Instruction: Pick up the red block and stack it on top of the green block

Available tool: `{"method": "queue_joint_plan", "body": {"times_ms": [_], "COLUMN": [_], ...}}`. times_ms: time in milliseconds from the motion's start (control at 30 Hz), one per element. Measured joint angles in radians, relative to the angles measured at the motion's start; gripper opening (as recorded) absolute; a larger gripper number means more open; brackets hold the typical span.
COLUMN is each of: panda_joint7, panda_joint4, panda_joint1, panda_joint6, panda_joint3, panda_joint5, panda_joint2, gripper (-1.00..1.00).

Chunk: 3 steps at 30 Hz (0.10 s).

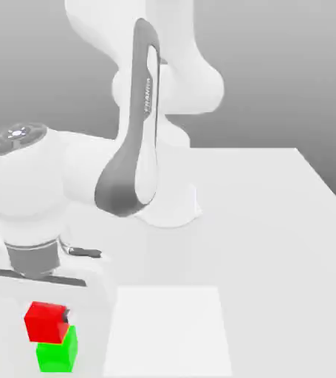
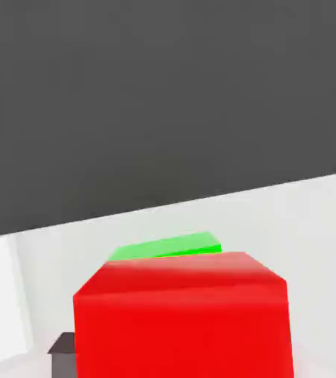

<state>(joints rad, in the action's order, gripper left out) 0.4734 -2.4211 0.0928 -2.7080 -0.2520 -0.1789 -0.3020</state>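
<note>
The gripper (image 1: 48, 319) is closed on the red block (image 1: 46, 322), which sits between the fingers directly below the hand body. One dark fingertip (image 2: 64, 360) bears against a block side. The green block (image 1: 57, 352) is beneath the gripper, under the red block and slightly offset; contact between blocks cannot be confirmed. A white square (image 1: 168, 331) lies beside the hand on the table (image 1: 266, 221).

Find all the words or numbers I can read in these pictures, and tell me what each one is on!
"FRANKA": on the dark strip of the robot arm, running sideways up it.
No words or numbers can be read on the red block or the green block.
</note>
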Motion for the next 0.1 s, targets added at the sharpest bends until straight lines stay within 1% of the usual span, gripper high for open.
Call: {"method": "queue_joint_plan", "body": {"times_ms": [100], "panda_joint7": [0.000], "panda_joint4": [0.000], "panda_joint1": [0.000], "panda_joint6": [0.000], "panda_joint3": [0.000], "panda_joint5": [0.000], "panda_joint2": [0.000], "gripper": [1.00]}}
